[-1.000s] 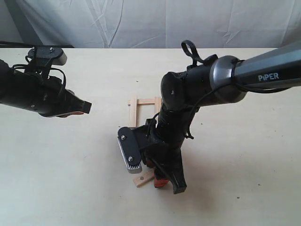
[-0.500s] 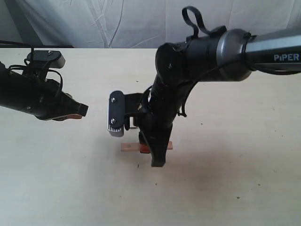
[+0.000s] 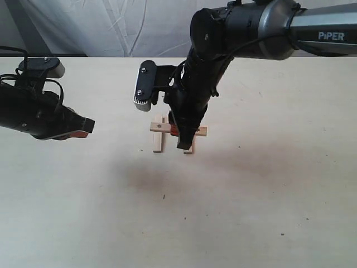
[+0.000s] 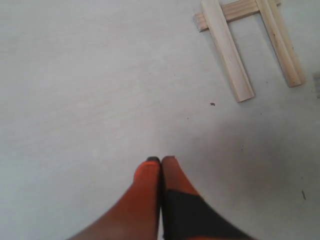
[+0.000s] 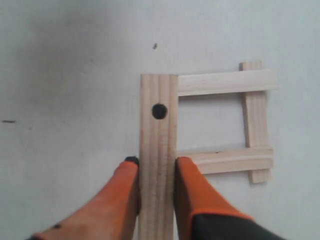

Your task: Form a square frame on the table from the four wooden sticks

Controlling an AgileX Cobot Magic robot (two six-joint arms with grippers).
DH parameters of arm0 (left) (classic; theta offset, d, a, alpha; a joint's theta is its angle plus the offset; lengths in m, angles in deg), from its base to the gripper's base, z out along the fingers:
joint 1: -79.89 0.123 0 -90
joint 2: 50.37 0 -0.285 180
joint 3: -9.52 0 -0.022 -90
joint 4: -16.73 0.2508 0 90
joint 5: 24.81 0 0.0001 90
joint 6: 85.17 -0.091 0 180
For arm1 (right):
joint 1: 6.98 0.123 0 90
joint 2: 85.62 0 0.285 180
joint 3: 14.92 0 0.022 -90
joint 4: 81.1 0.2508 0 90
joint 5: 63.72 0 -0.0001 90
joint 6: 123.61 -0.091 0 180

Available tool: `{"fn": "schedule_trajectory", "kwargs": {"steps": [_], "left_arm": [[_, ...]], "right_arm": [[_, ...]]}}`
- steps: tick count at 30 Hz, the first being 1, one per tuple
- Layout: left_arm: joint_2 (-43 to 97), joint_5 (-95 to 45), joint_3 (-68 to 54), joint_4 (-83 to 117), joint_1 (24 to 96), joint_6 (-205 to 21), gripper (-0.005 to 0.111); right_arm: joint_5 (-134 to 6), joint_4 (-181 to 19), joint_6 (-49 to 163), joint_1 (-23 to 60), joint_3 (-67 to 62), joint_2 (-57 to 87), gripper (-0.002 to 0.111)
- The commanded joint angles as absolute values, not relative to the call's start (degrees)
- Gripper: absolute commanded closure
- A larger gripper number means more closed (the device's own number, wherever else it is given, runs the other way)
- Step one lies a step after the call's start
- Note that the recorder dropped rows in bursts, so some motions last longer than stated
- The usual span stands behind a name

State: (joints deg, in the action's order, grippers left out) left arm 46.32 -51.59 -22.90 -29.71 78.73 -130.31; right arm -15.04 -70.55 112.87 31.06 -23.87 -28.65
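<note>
My right gripper (image 3: 183, 133) (image 5: 157, 162) is shut on one wooden stick (image 3: 162, 128) (image 5: 159, 125), which has a dark hole near its free end. It holds the stick crosswise over the open ends of two parallel sticks (image 3: 158, 142) (image 5: 225, 82) (image 5: 225, 159). A third stick (image 5: 255, 120) joins those two at the far side, making a U on the table (image 3: 251, 195). Whether the held stick touches them I cannot tell. My left gripper (image 3: 88, 126) (image 4: 161, 160) is shut and empty, off to the left. The U of sticks (image 4: 227, 50) shows beyond it.
A white cloth backdrop (image 3: 111, 28) hangs behind the table's far edge. The right arm's wrist camera block (image 3: 144, 89) hangs just left of the sticks. Bare tabletop lies in front and to both sides.
My right gripper carried the stick from the front of the table back to the three laid sticks, turning it crosswise. The left arm drifted slightly left.
</note>
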Motion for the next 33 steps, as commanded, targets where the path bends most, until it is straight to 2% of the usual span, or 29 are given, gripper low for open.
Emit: {"fn": "schedule_trajectory", "kwargs": {"steps": [1,12,33], "left_arm": [[46.24,-51.76,-23.3,-30.3,78.83,-130.38,0.107],[46.24,-51.76,-23.3,-31.19,78.83,-130.62,0.107],[46.24,-51.76,-23.3,-31.3,78.83,-130.78,0.107]], "right_arm": [[-14.16,-70.78,112.94,30.38,-26.76,-32.29,0.109],[-14.82,-72.49,113.55,30.38,-31.14,-39.6,0.109],[-18.36,-71.66,113.98,30.38,-31.27,-41.66,0.109]]}}
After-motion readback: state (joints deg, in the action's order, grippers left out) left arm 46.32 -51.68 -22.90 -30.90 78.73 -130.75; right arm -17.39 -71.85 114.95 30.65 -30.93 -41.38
